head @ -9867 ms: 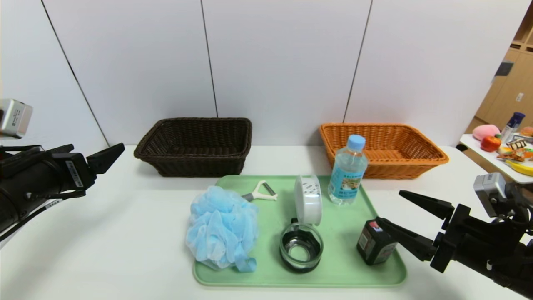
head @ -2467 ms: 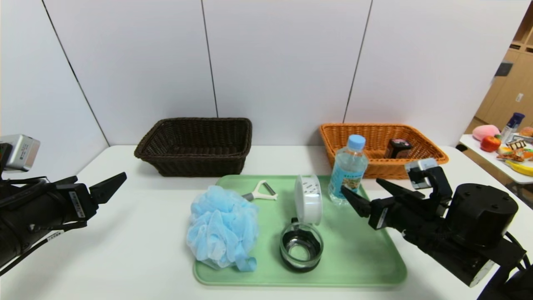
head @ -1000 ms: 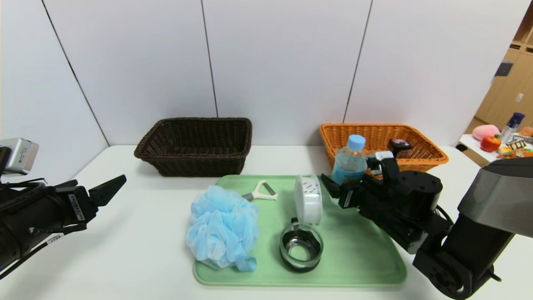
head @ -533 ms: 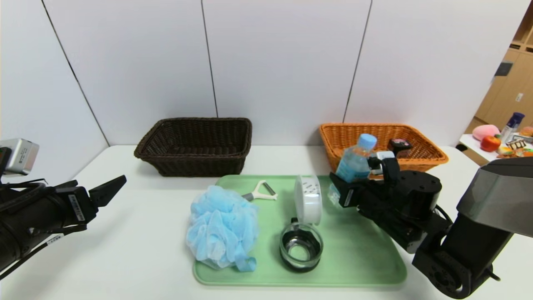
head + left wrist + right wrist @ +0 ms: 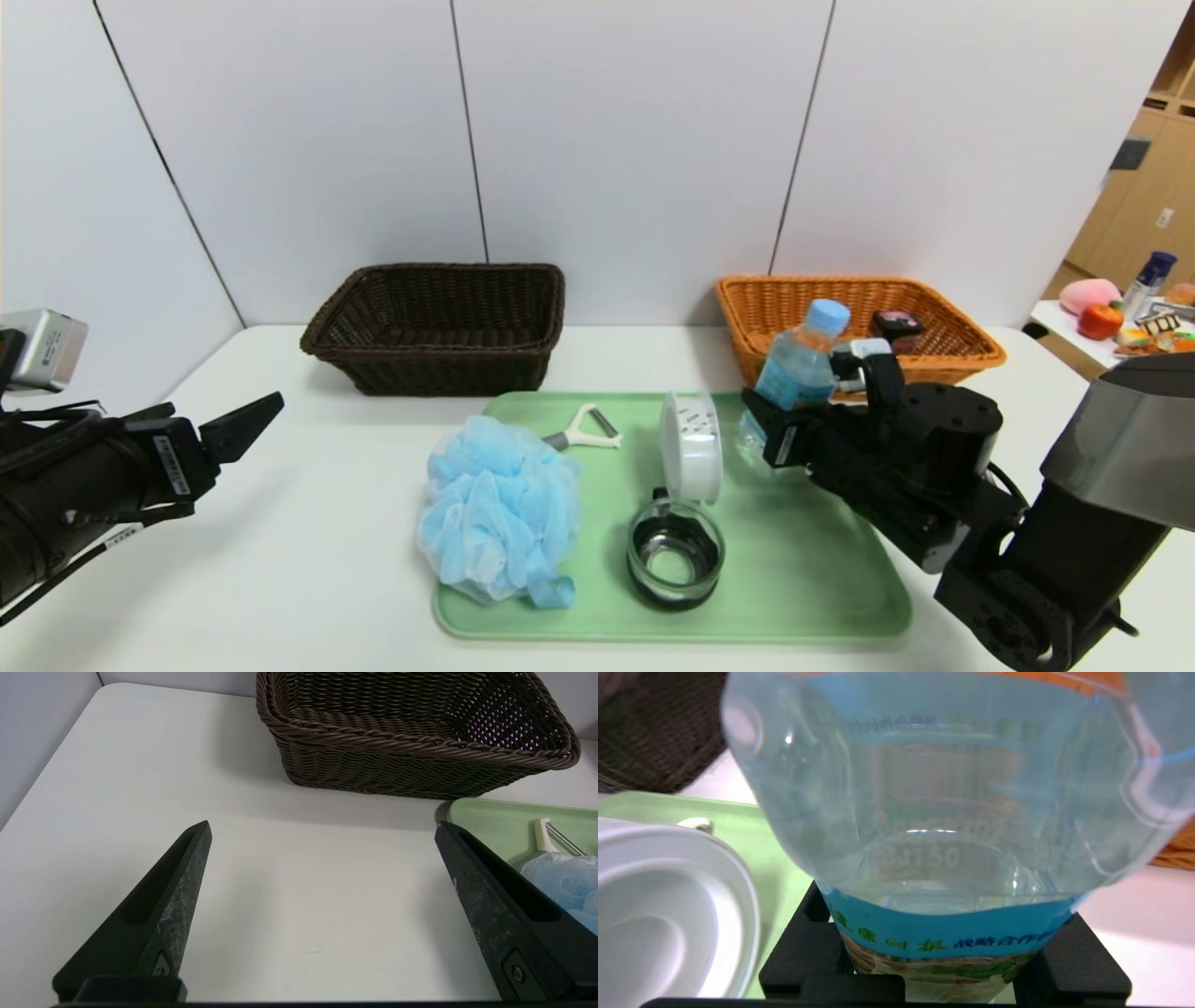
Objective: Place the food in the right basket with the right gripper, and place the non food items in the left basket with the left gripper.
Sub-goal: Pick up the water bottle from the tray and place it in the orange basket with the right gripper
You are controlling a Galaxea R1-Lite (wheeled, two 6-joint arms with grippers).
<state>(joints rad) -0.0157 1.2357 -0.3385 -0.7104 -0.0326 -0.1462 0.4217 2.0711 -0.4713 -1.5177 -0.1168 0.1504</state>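
Note:
My right gripper (image 5: 775, 425) is shut on the clear water bottle (image 5: 799, 369) with a blue cap and label, holding it tilted toward the orange right basket (image 5: 952, 359); its upper part fills the right wrist view (image 5: 934, 812). A dark jar (image 5: 894, 327) lies in that basket. On the green tray (image 5: 812, 569) lie a blue bath pouf (image 5: 495, 509), a white peeler (image 5: 588, 429), a white round container (image 5: 693, 446) and a dark glass cup (image 5: 674, 553). My left gripper (image 5: 247, 420) is open and empty over the table at the left, short of the brown left basket (image 5: 439, 327).
The left wrist view shows the brown basket (image 5: 416, 732), the tray corner (image 5: 509, 821) and the pouf (image 5: 560, 877). A side table (image 5: 1120, 359) with toy food stands at the far right. White wall panels rise behind the baskets.
My right gripper closed on the water bottle and tilted it toward the orange basket. The left arm has moved down a little.

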